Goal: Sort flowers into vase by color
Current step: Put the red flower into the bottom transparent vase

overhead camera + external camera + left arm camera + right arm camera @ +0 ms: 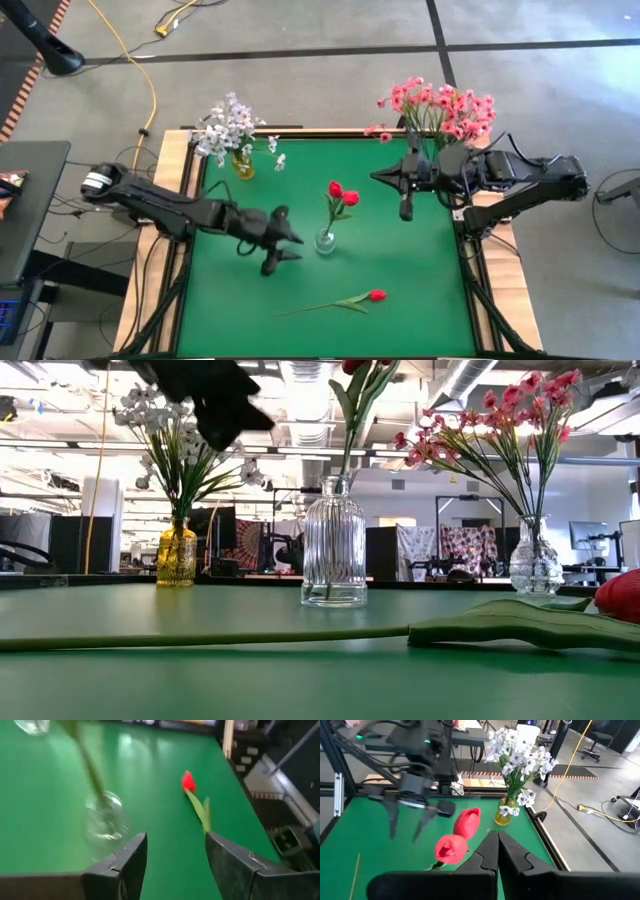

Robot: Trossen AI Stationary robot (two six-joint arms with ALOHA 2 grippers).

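From above, the green felt-topped table [420,290] holds a yellow glass vase of whitish-lavender flowers [232,130] at the far left and a clear vase of pink sprays [440,106] at the far right. At the centre, a clear ribbed glass vase [325,240] holds two red buds [342,193]. One loose red bud [376,295] lies near the front edge. The left gripper [290,246] hovers just left of the central vase, fingers spread. The right gripper [405,211] hangs near the pink sprays, fingers pressed together.

At table height, the loose stem stretches across the foreground.

Both wrist cameras confirm those finger states.
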